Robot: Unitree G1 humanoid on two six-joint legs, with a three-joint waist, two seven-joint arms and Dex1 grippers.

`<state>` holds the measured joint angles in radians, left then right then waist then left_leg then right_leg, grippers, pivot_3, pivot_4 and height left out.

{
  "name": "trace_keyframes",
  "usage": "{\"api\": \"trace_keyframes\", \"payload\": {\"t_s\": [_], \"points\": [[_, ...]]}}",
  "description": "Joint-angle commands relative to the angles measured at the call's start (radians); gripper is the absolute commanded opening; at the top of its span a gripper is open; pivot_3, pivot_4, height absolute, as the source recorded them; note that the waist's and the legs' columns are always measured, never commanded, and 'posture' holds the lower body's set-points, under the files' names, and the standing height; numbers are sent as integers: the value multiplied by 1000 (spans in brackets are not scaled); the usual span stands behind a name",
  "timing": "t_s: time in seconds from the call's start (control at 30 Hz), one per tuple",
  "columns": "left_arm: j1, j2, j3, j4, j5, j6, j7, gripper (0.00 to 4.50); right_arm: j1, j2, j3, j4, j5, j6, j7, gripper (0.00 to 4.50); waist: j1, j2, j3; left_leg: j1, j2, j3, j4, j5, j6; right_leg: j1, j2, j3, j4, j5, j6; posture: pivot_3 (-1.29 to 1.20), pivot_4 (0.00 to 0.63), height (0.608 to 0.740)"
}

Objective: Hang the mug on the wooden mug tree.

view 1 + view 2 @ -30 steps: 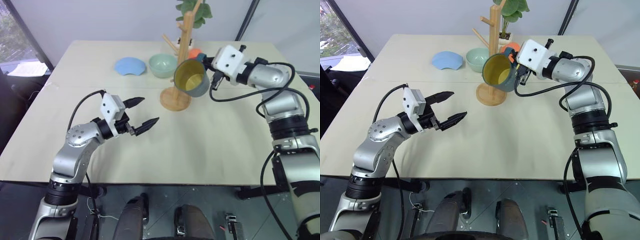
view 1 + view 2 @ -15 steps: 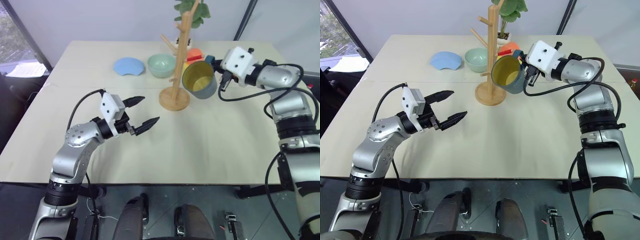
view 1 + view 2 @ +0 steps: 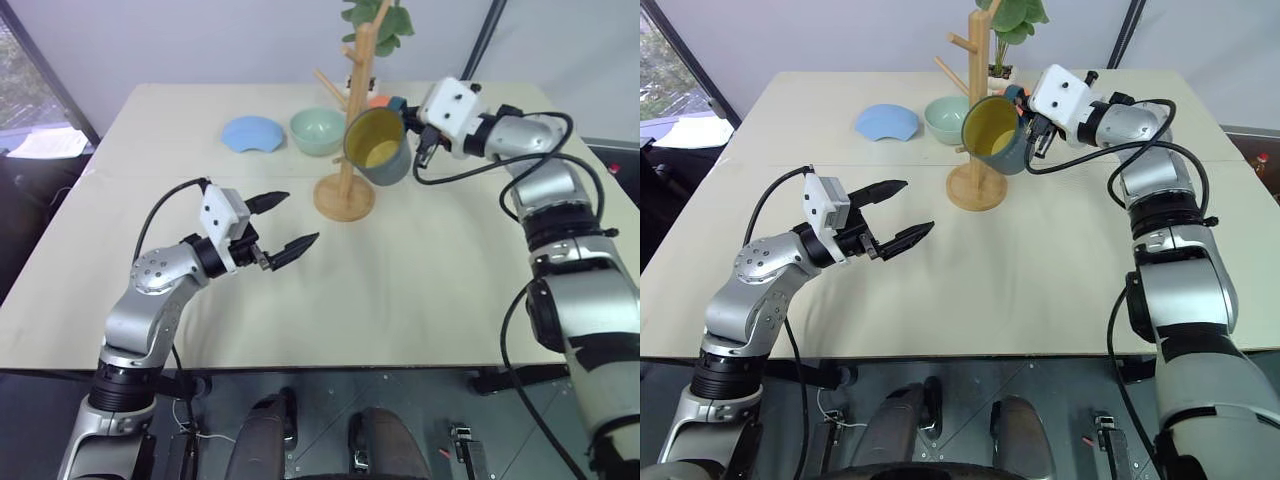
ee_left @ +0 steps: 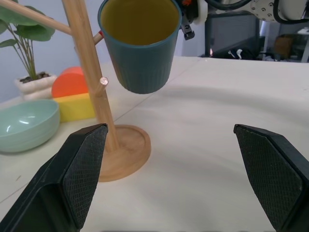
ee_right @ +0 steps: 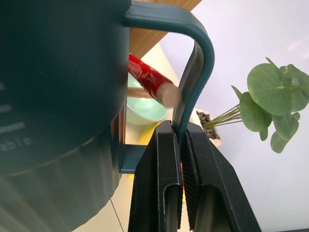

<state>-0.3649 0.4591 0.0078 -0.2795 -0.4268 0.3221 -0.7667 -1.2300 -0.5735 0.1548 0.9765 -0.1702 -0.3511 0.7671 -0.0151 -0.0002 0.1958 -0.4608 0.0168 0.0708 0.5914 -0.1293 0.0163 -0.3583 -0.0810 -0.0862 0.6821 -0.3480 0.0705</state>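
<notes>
The right gripper (image 5: 179,145) is clamping the loop handle of the dark slate-blue ceramic mug with yellow interior (image 3: 377,147), holding it in the air, mouth tipped toward the camera, right against the post of the tall light-wood mug tree with angled pegs and a round base (image 3: 349,150). Compared with half a second ago, the mug is sitting closer in to the post instead of off to its right, so the arm is closing in on a peg. In the right wrist view a red-wrapped peg tip (image 5: 150,80) is showing through the handle loop, possibly already threaded, though depth is hard to judge. The left gripper (image 3: 282,224) is hovering over the pale table (image 3: 420,280) with fingers spread, holding nothing, unchanged. A pale green bowl (image 3: 317,131) and a blue plate (image 3: 252,132) are sitting behind the tree, apart from it. Next is likely lowering the handle onto the peg, then letting go.
</notes>
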Motion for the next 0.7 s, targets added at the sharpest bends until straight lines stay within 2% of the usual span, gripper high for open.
{"api": "trace_keyframes", "payload": {"t_s": [0.03, 0.17, 0.2, 0.27, 0.47, 0.57, 0.7], "points": [[-7, 1, 16, -42, -20, -9, 2, 4500, -57, 6, -4, 36, -12, -33, -27, 30, 1, 0, 0, 0, 0, 0, 0, 0, 0, 0, 0, 0, 0, 0, 0, 0, 150, 740], [-2, 2, 16, -48, -21, -7, 6, 4500, -68, 15, -7, 62, -18, -40, -30, 30, 0, 0, 0, 0, 0, 1, 0, 0, 0, 0, 0, 1, 0, 0, 0, 0, 150, 740], [-1, 2, 16, -50, -22, -7, 7, 4500, -69, 15, -8, 66, -19, -42, -29, 324, 0, 0, 0, 0, 0, 1, 0, 0, 0, -1, 0, 1, 0, 0, 0, 0, 150, 740], [-1, 3, 16, -50, -22, -6, 7, 4500, -71, 13, -11, 71, -21, -44, -35, 968, -1, 0, 0, 0, 0, 2, 0, 0, 0, -1, 0, 1, 0, 0, 0, 0, 150, 740], [-5, 4, 18, -47, -20, -2, 10, 4500, -66, -30, -25, 54, -38, -59, -113, 3878, 0, 0, 0, 0, 0, 2, 0, 0, 0, -1, 0, 1, 0, 0, 0, 0, 150, 740], [4, -5, 31, -44, -21, 5, 35, 4500, -15, -81, -72, -3, -2, -37, -125, 3878, 4, 0, 0, 0, 0, 2, 0, 0, 0, -1, 0, 1, 0, 0, 0, 0, 150, 740], [34, -73, 113, -1, -48, 1, 143, 4500, 136, -105, -198, -118, 136, 34, -114, 3878, 4, -1, 0, 0, 0, 2, 0, -1, 1, 0, -1, 2, 0, 0, 0, 0, 150, 740]]}}
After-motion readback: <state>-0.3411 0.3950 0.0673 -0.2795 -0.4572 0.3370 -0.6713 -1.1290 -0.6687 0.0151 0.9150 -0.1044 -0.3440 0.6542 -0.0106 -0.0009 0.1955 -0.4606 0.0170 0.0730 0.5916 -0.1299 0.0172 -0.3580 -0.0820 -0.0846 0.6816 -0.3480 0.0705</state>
